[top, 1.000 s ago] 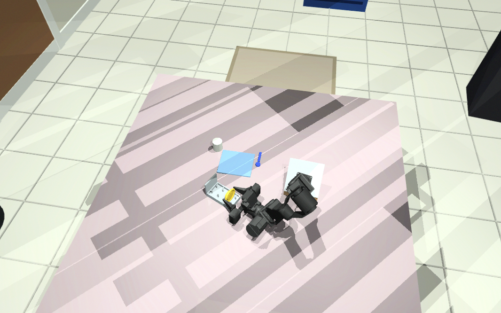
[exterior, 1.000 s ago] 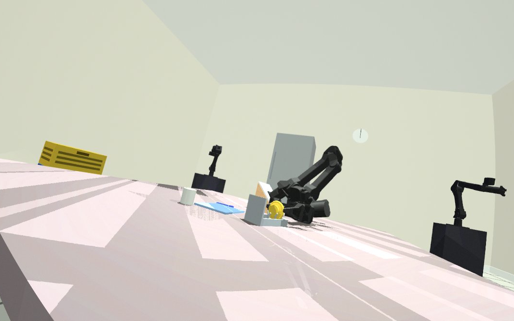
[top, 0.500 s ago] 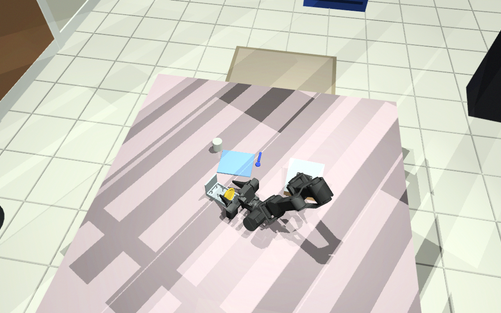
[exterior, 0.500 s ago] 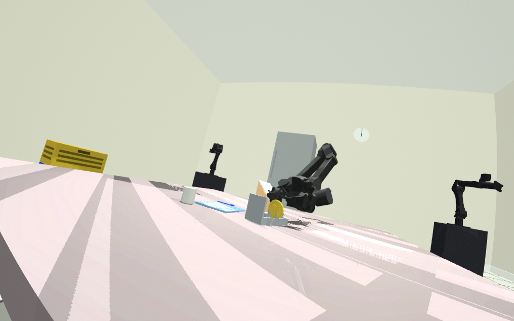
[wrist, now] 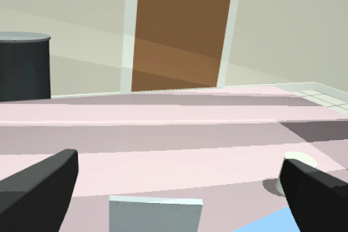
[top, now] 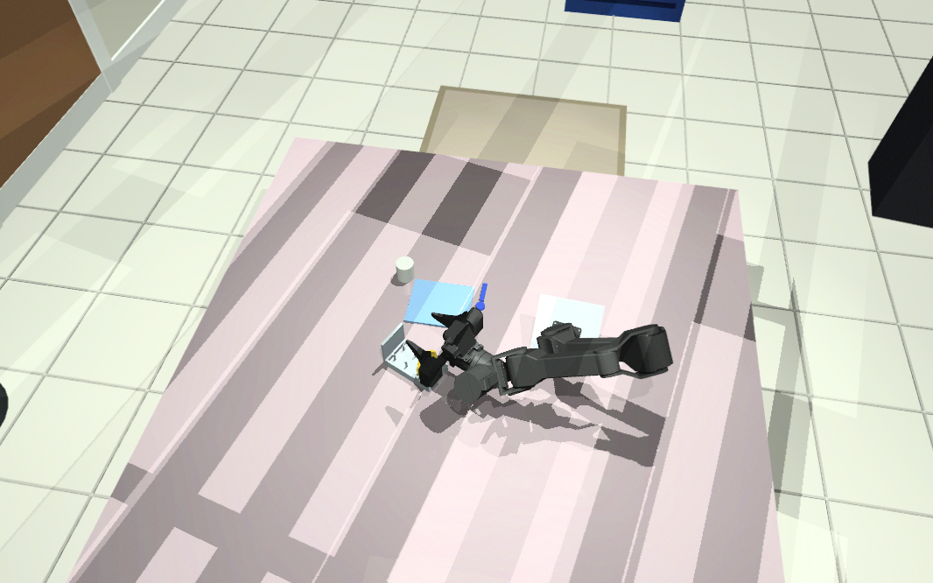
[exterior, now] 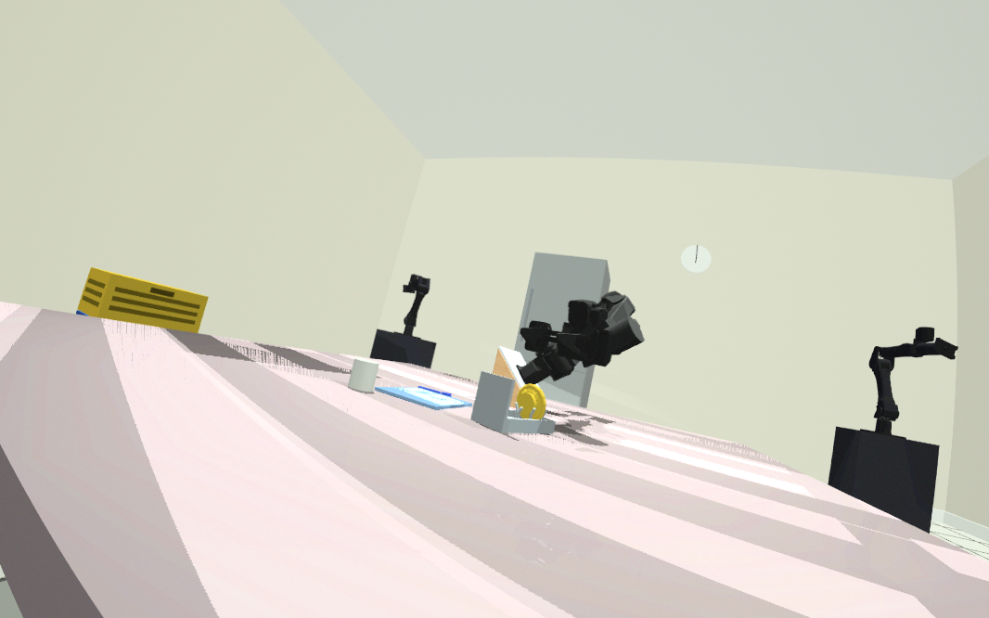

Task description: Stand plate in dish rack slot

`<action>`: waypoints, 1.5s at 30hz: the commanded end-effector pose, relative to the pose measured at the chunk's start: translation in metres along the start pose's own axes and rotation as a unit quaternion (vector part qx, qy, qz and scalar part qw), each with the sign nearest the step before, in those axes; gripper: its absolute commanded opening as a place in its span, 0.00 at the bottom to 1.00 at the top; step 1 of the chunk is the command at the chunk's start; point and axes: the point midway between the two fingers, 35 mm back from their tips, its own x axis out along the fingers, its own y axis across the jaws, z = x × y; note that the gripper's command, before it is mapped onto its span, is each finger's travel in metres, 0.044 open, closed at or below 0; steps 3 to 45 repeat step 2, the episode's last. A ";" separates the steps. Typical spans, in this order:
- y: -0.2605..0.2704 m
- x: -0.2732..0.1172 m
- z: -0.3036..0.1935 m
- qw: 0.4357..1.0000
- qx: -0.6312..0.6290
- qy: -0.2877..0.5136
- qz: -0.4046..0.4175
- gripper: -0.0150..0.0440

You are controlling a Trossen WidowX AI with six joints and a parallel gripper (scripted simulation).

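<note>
The gripper [exterior: 540, 349] hangs with its jaws spread wide and nothing between them, raised above the table [exterior: 252, 492] and tilted forward. Below it and a little ahead sits the rack [exterior: 499, 405], and the plate [exterior: 530, 401] stands on edge in it, between the rails, free of the fingers. In the wrist view only the rack's back wall shows at the bottom edge between the finger tips; the plate itself is out of that view. From the top view a sliver of yellow shows just under the near finger. The plate looks small, rigid and thin-rimmed, probably light, with a smooth surface that could slip under a weak pinch. If it had to be taken again, the upper rim is the place, one finger on each face, coming down from above so the rails are not knocked. As it stands, placing looks done and what is left is to clear the arm [top: 585, 351] without brushing the rim. A cup [top: 403, 270] and a blue sheet [top: 441, 300] lie beyond the gripper, apart from the rack.
</note>
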 end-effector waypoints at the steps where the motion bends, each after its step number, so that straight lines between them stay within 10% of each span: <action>1: -0.003 0.005 0.003 0.999 -0.037 0.013 -0.017 0.93; 45: -0.005 0.008 0.003 0.998 -0.051 0.019 -0.024 0.93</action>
